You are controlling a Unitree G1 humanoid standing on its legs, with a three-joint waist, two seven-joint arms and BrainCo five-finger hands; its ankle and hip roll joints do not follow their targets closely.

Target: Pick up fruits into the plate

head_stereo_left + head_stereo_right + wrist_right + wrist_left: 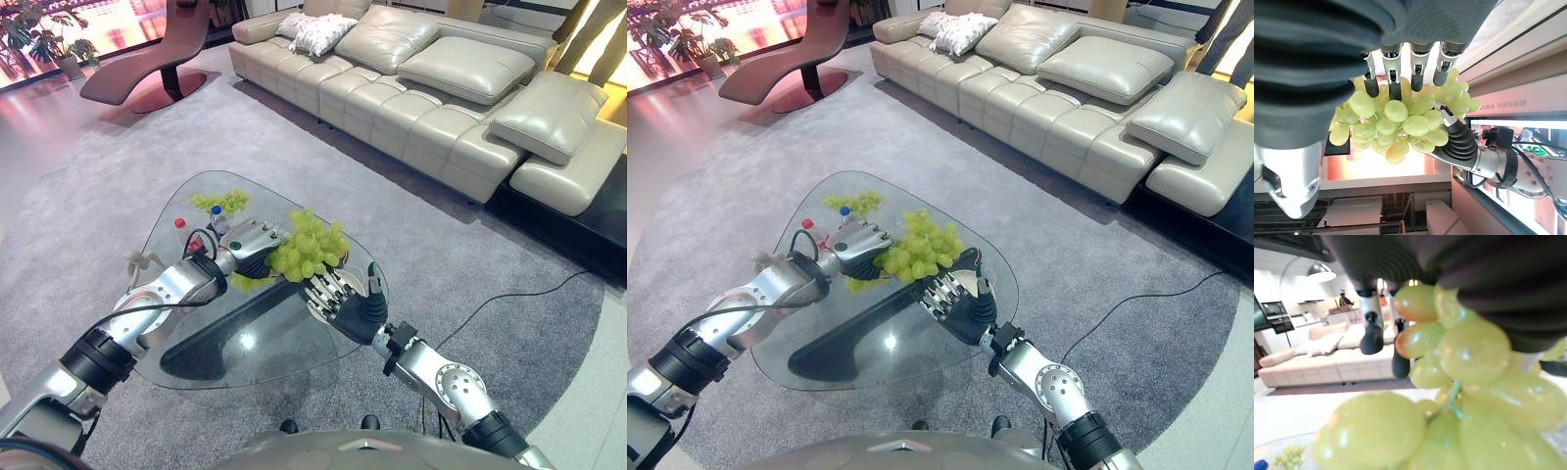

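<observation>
A big bunch of green grapes (309, 250) hangs over the middle of the glass table (274, 348). My left hand (250, 240) comes in from the left, its fingers curled round the bunch's near side. In the left wrist view the grapes (1464, 357) sit right against the hand. My right hand (343, 299) lies palm up just under the bunch, open, and its straight fingers (1396, 73) touch the lowest grapes (1400, 117). A second, smaller bunch (220, 202) lies at the table's far left edge. A green sprig (243, 282) hangs from the big bunch below my left hand.
Two small bottles, one red-capped (180, 225) and one blue-capped (217, 213), stand on the table behind my left hand. A small white object (142, 262) sits at the table's left rim. A beige sofa (421, 88) and a lounge chair (157, 59) stand beyond the grey rug.
</observation>
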